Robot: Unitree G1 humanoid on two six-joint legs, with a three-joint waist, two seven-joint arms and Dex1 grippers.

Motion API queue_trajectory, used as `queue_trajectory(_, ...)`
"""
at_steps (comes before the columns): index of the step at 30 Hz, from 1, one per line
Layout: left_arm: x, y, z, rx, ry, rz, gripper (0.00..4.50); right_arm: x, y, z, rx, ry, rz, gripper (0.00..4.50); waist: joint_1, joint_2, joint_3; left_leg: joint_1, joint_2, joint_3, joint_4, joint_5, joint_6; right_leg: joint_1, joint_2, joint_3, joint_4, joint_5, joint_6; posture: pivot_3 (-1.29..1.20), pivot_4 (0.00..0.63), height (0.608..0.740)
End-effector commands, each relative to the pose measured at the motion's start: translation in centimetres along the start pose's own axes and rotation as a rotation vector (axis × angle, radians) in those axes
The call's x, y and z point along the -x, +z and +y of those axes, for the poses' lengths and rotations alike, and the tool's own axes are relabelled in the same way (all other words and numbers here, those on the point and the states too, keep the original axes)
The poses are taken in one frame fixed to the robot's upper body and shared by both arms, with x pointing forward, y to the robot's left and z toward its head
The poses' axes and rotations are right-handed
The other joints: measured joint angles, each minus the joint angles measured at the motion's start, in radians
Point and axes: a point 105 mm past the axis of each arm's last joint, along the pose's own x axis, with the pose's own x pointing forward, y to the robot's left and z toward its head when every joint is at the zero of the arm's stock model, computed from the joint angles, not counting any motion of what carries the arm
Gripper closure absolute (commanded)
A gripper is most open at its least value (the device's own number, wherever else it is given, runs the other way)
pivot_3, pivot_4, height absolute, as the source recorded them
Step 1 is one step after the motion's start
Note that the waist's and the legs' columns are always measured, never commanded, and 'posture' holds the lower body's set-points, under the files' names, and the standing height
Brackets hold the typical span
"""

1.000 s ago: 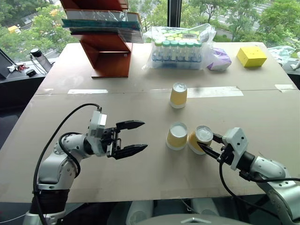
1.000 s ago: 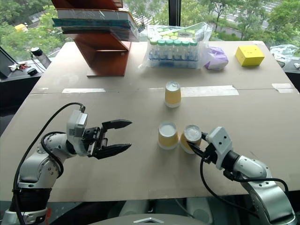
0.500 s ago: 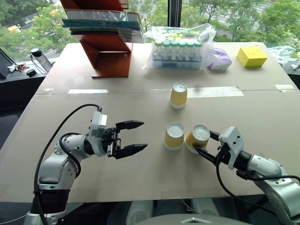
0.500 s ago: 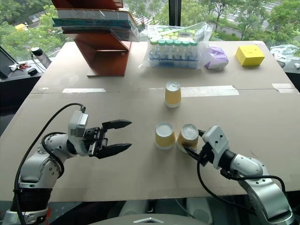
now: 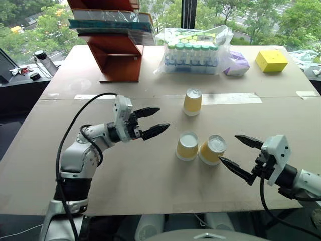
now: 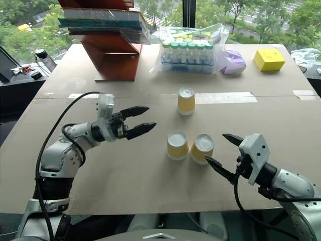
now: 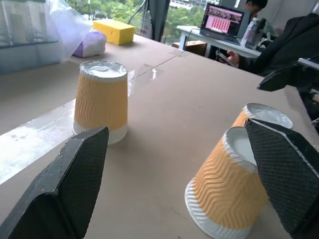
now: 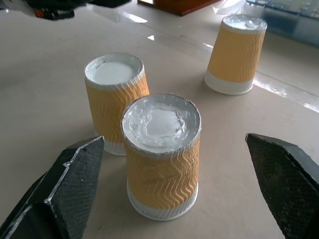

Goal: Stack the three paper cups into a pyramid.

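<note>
Three yellow-orange paper cups stand upside down on the table, white bases up. Two of them, the left cup (image 5: 186,146) and the right cup (image 5: 212,149), stand side by side, close together near the table's middle. The third cup (image 5: 192,102) stands alone farther back. My right gripper (image 5: 228,147) is open just right of the right cup, nothing between its fingers. My left gripper (image 5: 161,118) is open and empty, left of the cups and pointing toward them. In the right wrist view the nearest cup (image 8: 162,159) sits between the spread fingers, untouched.
A red-brown rack (image 5: 113,40) with wrapped packs stands at the back left. A bagged pack of green-capped bottles (image 5: 193,52), a purple bag (image 5: 235,64) and a yellow box (image 5: 270,60) line the far edge. A seated person (image 7: 294,35) shows beyond the table.
My right gripper has opened, let go of the right cup and drawn back; that cup now stands beside the left one. My left gripper has moved forward toward the cups.
</note>
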Motion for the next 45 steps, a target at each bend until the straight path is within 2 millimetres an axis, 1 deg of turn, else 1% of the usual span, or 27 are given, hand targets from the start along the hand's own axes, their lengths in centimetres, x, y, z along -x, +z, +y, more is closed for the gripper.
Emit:
queue_trajectory(1,-2.1,0.4,1.1,-0.039,0.019,0.038,0.0,0.8,3.0,1.0,0.068,0.011,-0.129,0.02,0.002,-0.001,0.0,0.0,0.0,0.0,0.0,0.0,0.0,0.0,0.0,0.0,0.0,0.0,0.0,0.0,0.15,0.74)
queue_trajectory(3,-3.4,0.6,1.7,-0.052,0.018,0.048,0.0,1.3,3.6,1.3,0.104,0.007,-0.156,0.02,-0.003,-0.001,0.0,0.0,0.0,0.001,0.0,0.0,0.0,0.0,0.0,0.0,0.0,0.0,0.0,0.0,0.15,0.74)
queue_trajectory(5,-4.8,0.7,2.4,-0.046,0.017,0.053,0.0,1.9,4.0,1.4,0.103,-0.01,-0.167,0.02,-0.003,-0.001,0.001,-0.001,0.0,0.001,0.0,0.0,0.0,0.0,0.0,0.0,0.0,0.0,0.0,0.0,0.15,0.74)
queue_trajectory(11,-8.5,0.0,3.5,-0.076,-0.01,0.092,0.0,4.1,3.9,0.7,0.145,-0.12,-0.129,0.02,0.0,-0.002,0.001,-0.001,-0.001,0.001,0.0,0.0,0.0,0.0,0.0,-0.001,0.0,0.0,0.0,0.0,0.15,0.74)
queue_trajectory(19,-11.6,-0.6,4.4,-0.092,0.017,0.11,0.0,6.2,3.2,0.7,0.155,-0.219,-0.077,0.02,-0.004,-0.004,0.003,-0.001,-0.001,0.001,0.0,0.0,0.0,0.0,0.0,-0.001,-0.001,0.0,0.0,0.0,0.15,0.74)
queue_trajectory(25,-13.3,-1.1,4.6,-0.104,0.037,0.117,0.0,6.7,3.0,1.1,0.157,-0.254,-0.07,0.02,-0.001,-0.005,0.003,-0.002,-0.001,0.001,0.0,0.0,0.0,0.0,0.0,-0.001,-0.001,0.0,0.001,0.0,0.15,0.74)
queue_trajectory(26,-13.5,-1.1,4.6,-0.103,0.042,0.117,0.26,6.8,2.9,1.1,0.159,-0.261,-0.068,0.0,-0.002,-0.006,0.003,-0.002,-0.001,0.001,0.0,0.0,0.0,0.0,0.0,-0.001,-0.001,0.0,0.001,0.0,0.15,0.74)
queue_trajectory(28,-13.7,-1.1,4.7,-0.103,0.049,0.116,0.74,6.9,2.8,1.2,0.161,-0.271,-0.066,0.0,-0.002,-0.006,0.003,-0.002,-0.001,0.001,0.0,0.0,0.0,0.0,0.0,-0.002,-0.001,0.0,0.001,0.0,0.15,0.74)
queue_trajectory(31,-13.8,-1.1,4.8,-0.109,0.053,0.111,2.03,6.9,2.7,1.4,0.159,-0.28,-0.066,0.0,-0.003,-0.006,0.003,-0.002,-0.001,0.001,0.0,0.0,0.0,0.0,0.0,-0.002,-0.001,0.0,0.001,0.0,0.15,0.74)
queue_trajectory(32,-13.7,-0.9,4.7,-0.112,0.045,0.101,2.3,6.9,2.6,1.5,0.157,-0.282,-0.066,0.0,-0.003,-0.006,0.003,-0.002,-0.001,0.001,0.0,0.0,0.0,0.0,0.0,-0.002,-0.001,0.0,0.001,0.0,0.15,0.74)
queue_trajectory(33,-13.7,-0.8,4.6,-0.113,0.036,0.092,2.46,6.9,2.6,1.5,0.156,-0.283,-0.065,0.0,-0.003,-0.006,0.004,-0.002,-0.001,0.001,0.0,0.0,0.0,0.0,0.0,-0.002,-0.001,0.0,0.001,0.0,0.15,0.74)
queue_trajectory(35,-13.3,-0.1,4.6,-0.108,0.008,0.057,2.46,6.8,2.5,1.6,0.155,-0.285,-0.066,0.0,-0.003,-0.006,0.004,-0.002,-0.001,0.001,0.0,0.0,0.0,0.0,0.0,-0.002,-0.001,0.0,0.001,0.0,0.15,0.74)
queue_trajectory(37,-12.6,1.1,4.3,-0.095,-0.059,-0.001,2.46,6.8,2.3,1.6,0.153,-0.286,-0.067,0.0,-0.003,-0.006,0.004,-0.002,-0.001,0.001,0.0,0.0,0.0,0.0,0.0,-0.002,-0.001,0.0,0.001,0.0,0.15,0.74)
queue_trajectory(39,-11.5,2.5,3.4,-0.077,-0.171,-0.053,2.46,6.8,2.1,1.5,0.15,-0.282,-0.066,0.0,-0.005,-0.006,0.004,-0.002,-0.001,0.001,0.0,0.0,0.0,-0.001,0.0,-0.002,-0.001,0.0,0.001,0.0,0.15,0.74)
queue_trajectory(40,-11.2,2.9,3.1,-0.071,-0.208,-0.063,2.46,6.8,2.1,1.5,0.148,-0.281,-0.066,0.0,-0.006,-0.006,0.004,-0.002,-0.001,0.001,0.0,0.0,0.0,-0.001,0.0,-0.002,0.0,0.0,0.001,0.0,0.15,0.74)
queue_trajectory(41,-10.7,3.5,2.7,-0.067,-0.257,-0.076,2.46,6.8,2.0,1.5,0.146,-0.279,-0.065,0.0,-0.006,-0.006,0.004,-0.002,-0.001,0.001,0.0,0.0,0.0,-0.001,0.0,-0.002,0.0,0.0,0.001,0.0,0.15,0.74)
queue_trajectory(43,-8.8,5.2,1.1,-0.046,-0.405,-0.098,2.46,6.7,1.7,1.5,0.141,-0.267,-0.061,0.0,-0.008,-0.006,0.005,-0.002,-0.001,0.001,0.0,0.0,0.0,-0.001,0.0,-0.001,0.0,0.0,0.001,0.0,0.15,0.74)
queue_trajectory(45,-6.9,6.1,-0.5,-0.028,-0.526,-0.072,2.46,6.7,1.5,1.4,0.137,-0.262,-0.06,0.0,-0.007,-0.006,0.005,-0.002,0.0,0.001,0.0,0.0,0.0,-0.001,0.0,-0.001,0.0,0.0,0.0,0.0,0.15,0.74)
